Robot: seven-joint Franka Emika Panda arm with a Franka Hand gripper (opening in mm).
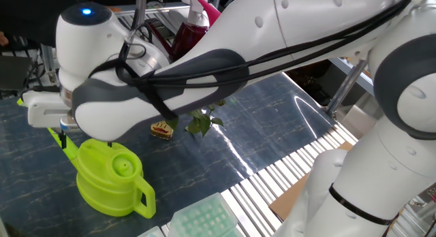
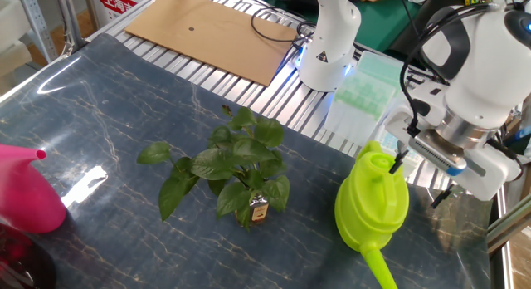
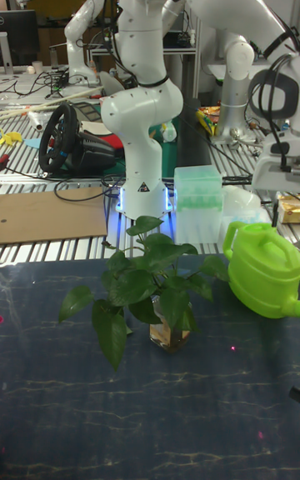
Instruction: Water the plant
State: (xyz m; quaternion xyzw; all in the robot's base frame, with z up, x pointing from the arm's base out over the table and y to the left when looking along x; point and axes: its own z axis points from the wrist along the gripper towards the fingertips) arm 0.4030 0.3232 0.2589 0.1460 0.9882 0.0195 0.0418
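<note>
The plant [image 2: 232, 164] is a leafy sprig in a tiny glass bottle [image 2: 259, 211] in the middle of the dark mat; its leaves [image 1: 201, 121] and the whole plant [image 3: 154, 280] show in the other views too. A lime green watering can [image 2: 371, 202] stands upright on the mat to its right, spout pointing away from the plant. My gripper [image 2: 419, 179] hovers just above and beside the can's top, fingers spread, holding nothing. In one fixed view the can [image 1: 109, 179] sits below the gripper [image 1: 65, 136]. In the tall view the can [image 3: 262, 267] stands right of the plant.
A pink watering can [image 2: 25, 198] stands at the mat's left edge beside a dark red bottle [image 1: 191, 33]. A green tip rack [image 2: 369, 81] and a cardboard sheet [image 2: 207, 31] lie on the slatted table behind. My arm's base [image 2: 328, 40] is behind the plant.
</note>
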